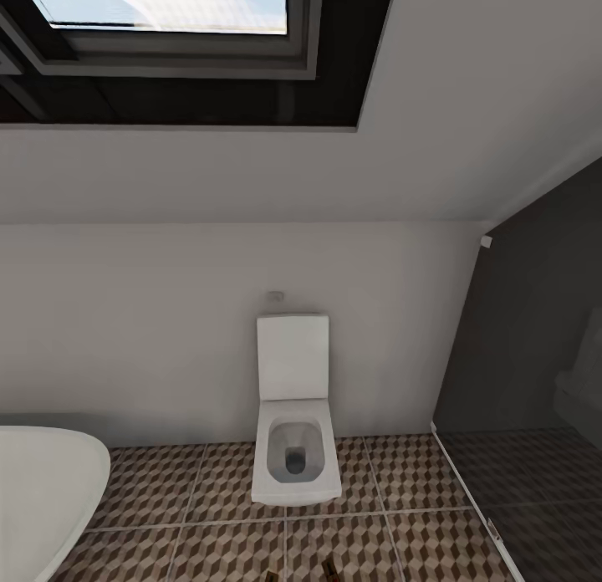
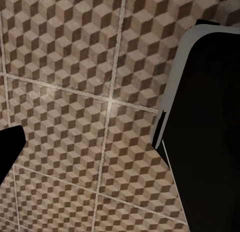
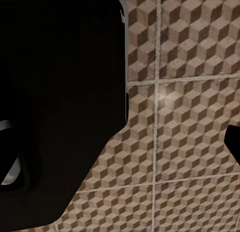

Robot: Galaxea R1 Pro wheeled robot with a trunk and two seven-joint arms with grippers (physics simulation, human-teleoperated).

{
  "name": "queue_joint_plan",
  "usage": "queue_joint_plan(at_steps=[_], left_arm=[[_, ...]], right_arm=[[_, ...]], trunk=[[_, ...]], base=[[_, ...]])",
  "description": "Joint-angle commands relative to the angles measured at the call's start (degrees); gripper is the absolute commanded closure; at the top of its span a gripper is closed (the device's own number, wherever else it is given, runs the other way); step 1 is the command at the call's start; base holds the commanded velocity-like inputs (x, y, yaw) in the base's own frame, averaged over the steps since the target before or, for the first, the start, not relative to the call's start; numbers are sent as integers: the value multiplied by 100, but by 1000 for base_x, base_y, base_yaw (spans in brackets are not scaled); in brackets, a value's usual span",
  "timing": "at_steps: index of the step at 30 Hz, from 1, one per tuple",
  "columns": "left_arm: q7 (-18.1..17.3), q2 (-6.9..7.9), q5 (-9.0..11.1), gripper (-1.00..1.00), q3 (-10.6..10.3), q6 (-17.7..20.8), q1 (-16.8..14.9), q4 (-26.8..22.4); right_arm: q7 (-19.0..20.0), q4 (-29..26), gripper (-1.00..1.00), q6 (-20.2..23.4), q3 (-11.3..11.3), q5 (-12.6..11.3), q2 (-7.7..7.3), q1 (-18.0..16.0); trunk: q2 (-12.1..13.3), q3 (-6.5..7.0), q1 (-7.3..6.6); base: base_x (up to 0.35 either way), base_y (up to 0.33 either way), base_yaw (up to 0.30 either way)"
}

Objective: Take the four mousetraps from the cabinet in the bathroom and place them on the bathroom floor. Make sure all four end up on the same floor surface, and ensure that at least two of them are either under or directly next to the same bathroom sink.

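Observation:
The bathroom floor (image 1: 209, 498) with its brown cube-pattern tiles spreads across the lower part of the head view. It also lies under both wrist cameras, as the floor (image 2: 75, 67) and the floor (image 3: 190, 57). My left gripper (image 2: 120, 142) is open over bare tiles, with one black fingertip (image 2: 11, 147) at the frame edge. My right gripper (image 3: 120, 142) is open too, one fingertip (image 3: 233, 142) showing. Neither holds anything. The mousetraps, the cabinet and the sink are out of view.
A white toilet (image 1: 294, 423) stands against the far wall, straight ahead. The white bathtub rim (image 1: 42, 490) curves in at the left. A darker grey tiled section (image 1: 518, 498) begins at the right. Two small brown shapes (image 1: 329, 570) at the bottom edge are too cut off to identify.

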Motion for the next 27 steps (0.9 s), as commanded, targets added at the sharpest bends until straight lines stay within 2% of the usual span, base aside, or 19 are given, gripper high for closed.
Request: queue_joint_plan(at_steps=[1,12,17,27], left_arm=[[-1,-4,32,-100,-36,-24,-4,16],[-1,-4,32,-100,-36,-24,-4,16],[-1,-4,32,-100,-36,-24,-4,16],[-1,-4,32,-100,-36,-24,-4,16]], right_arm=[[-23,-16,-100,-3,49,-55,-3,7],[-20,-107,-100,-69,49,-62,2,7],[-16,-196,-100,-325,49,-63,9,7],[-21,-241,-100,-1203,49,-63,9,7]], trunk=[[-2,0,2],[-2,0,2],[-2,0,2],[-2,0,2]], base=[[0,0,0],[0,0,0],[0,0,0],[0,0,0]])
